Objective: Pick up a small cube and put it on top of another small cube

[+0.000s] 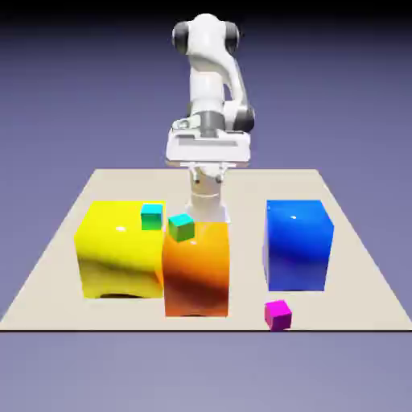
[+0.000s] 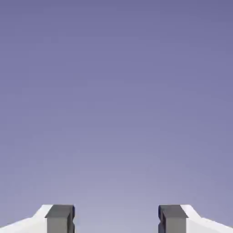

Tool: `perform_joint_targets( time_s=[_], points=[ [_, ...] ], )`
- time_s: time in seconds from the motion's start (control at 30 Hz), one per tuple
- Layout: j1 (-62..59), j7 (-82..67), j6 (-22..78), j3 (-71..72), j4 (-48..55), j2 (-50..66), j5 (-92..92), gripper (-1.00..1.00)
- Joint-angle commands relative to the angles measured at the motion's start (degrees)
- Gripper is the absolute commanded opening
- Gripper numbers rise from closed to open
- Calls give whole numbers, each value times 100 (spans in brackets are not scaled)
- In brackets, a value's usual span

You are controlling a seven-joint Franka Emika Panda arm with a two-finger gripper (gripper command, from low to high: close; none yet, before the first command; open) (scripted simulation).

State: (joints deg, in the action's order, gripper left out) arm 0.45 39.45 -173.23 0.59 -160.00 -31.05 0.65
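Against a blue-violet backdrop, a white robot arm's gripper [image 2: 116, 219] hangs with fingers wide apart, nothing between them. A cyan cube [image 1: 152, 217] shows at the yellow block's [image 1: 121, 251] right edge in the exterior view; a small green cube [image 1: 182, 228] overlaps the orange block's [image 1: 196, 273] top. The magenta cube [image 1: 278, 315] lies on the pale table [image 1: 241, 302], at its near edge, before the blue block [image 1: 296, 248].

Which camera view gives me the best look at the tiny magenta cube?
The exterior view: it shows the small magenta cube whole and unobstructed, near the table's front edge, in front of the big blue block. The hand view doesn't show the cube at all, only the two fingertips against the blue-violet backdrop.
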Motion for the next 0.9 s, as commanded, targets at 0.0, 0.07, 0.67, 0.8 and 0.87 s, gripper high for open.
perform_joint_targets(
  time_s=[0.0,0.07,0.67,0.8,0.87],
  points=[
    [-19,-250,65,49,83,133,54,0],
    [-58,-748,194,147,250,400,161,0],
    [-407,-5233,1359,1027,1748,2798,1127,0],
    [-485,-6230,1617,1222,2081,3331,1342,0],
    [-524,-6728,1747,1320,2247,3598,1449,0]
  ],
)
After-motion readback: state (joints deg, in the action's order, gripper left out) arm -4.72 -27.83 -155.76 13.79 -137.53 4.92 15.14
